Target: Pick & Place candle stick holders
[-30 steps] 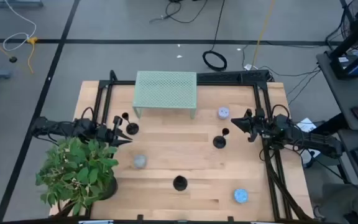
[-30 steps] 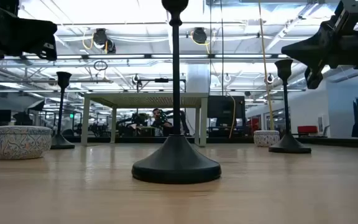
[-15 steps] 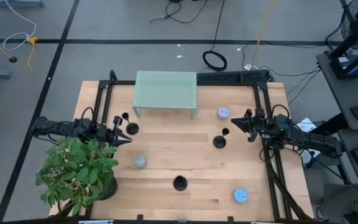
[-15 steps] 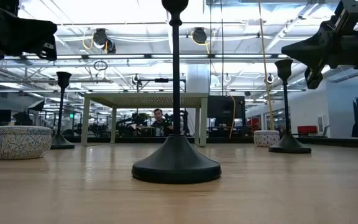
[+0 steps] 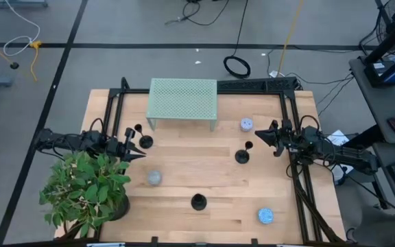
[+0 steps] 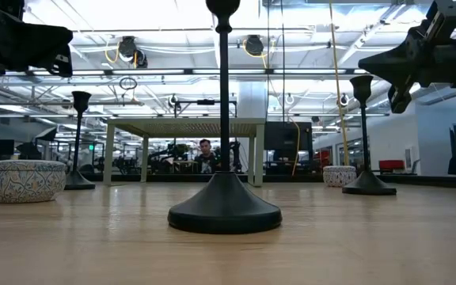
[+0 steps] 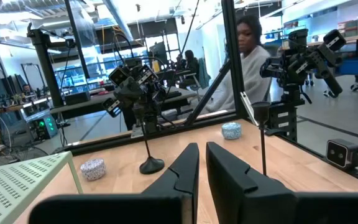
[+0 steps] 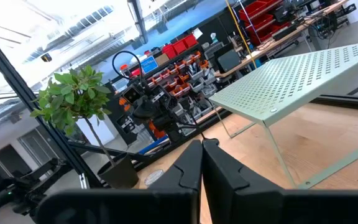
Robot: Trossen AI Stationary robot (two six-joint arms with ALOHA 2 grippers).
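Observation:
Three black candle stick holders stand upright on their disc bases on the wooden table: one at the far left [image 5: 142, 140], one at the right [image 5: 242, 156], one near the front [image 5: 198, 202]. In the low view the front one [image 6: 224, 210] is closest. My left gripper [image 5: 141, 147] hovers shut and empty beside the left holder, above table height [image 6: 22, 43]. My right gripper [image 5: 258, 135] is shut and empty, raised beside the right holder's cup [image 6: 361, 83]. Both wrist views show the fingers closed together on nothing [image 7: 202, 158] [image 8: 202, 149].
A pale green perforated rack [image 5: 182, 99] stands at the table's far edge. Small patterned bowls sit at the far right [image 5: 246, 124], left of centre [image 5: 155, 178] and near right [image 5: 265, 216]. A potted plant [image 5: 88, 192] fills the near left corner. A person [image 7: 247, 56] is beyond the table.

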